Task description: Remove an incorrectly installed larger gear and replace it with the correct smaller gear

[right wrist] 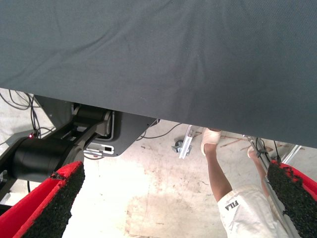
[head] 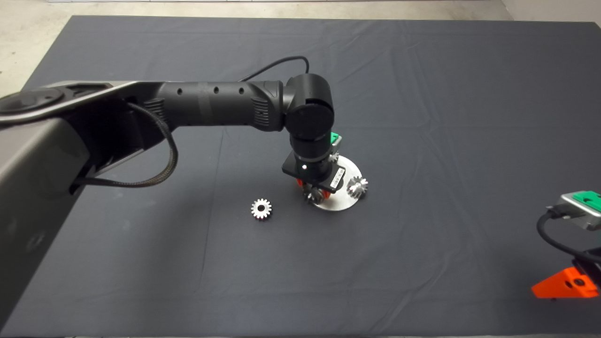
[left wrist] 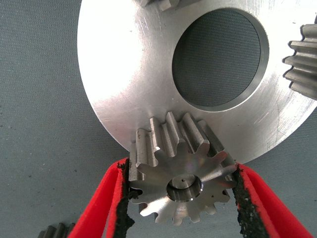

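The larger gear [left wrist: 181,176] sits on a pin at the rim of a round silver plate [left wrist: 129,89]. My left gripper [left wrist: 182,166] reaches down over the plate's near left edge [head: 311,190], and its black pads press the gear's teeth from both sides. The gear barely shows under the wrist in the head view. The smaller gear [head: 261,208] lies flat on the dark mat to the left of the plate. My right gripper [head: 566,285] is parked at the mat's lower right edge, open and empty.
The plate [head: 345,199] has a large round hole [left wrist: 216,57]. Two more small gears stand on it, one at its right edge [head: 357,187] and one at the back [head: 334,157]. A person's legs [right wrist: 223,183] show on the floor beyond the mat.
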`<action>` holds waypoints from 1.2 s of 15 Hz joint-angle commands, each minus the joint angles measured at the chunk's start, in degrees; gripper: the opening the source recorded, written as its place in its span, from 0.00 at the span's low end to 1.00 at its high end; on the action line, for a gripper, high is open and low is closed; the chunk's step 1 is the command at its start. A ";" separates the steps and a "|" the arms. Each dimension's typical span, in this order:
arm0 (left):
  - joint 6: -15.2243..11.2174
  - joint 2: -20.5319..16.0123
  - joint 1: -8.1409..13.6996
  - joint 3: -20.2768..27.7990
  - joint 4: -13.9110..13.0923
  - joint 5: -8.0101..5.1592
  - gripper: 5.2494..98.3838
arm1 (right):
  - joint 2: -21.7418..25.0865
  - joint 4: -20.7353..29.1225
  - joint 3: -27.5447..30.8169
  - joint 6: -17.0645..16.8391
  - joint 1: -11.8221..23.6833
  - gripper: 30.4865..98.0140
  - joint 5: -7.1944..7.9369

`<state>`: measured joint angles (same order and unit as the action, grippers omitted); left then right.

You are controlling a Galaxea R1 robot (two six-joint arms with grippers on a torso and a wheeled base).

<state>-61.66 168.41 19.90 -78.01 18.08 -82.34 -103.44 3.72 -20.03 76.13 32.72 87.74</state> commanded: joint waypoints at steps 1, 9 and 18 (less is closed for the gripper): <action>0.40 -0.31 1.38 0.76 0.55 -1.60 0.40 | 0.38 1.91 0.36 0.16 0.77 1.00 0.42; 0.40 0.06 1.38 1.29 0.38 -1.42 0.37 | 0.38 1.91 0.36 0.16 0.77 1.00 0.42; 0.22 0.13 1.47 1.82 0.55 -1.69 0.34 | 0.47 1.91 0.36 0.16 0.77 1.00 0.42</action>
<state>-61.62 168.44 19.87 -77.37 18.30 -82.86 -103.33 3.72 -20.03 76.13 32.72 87.74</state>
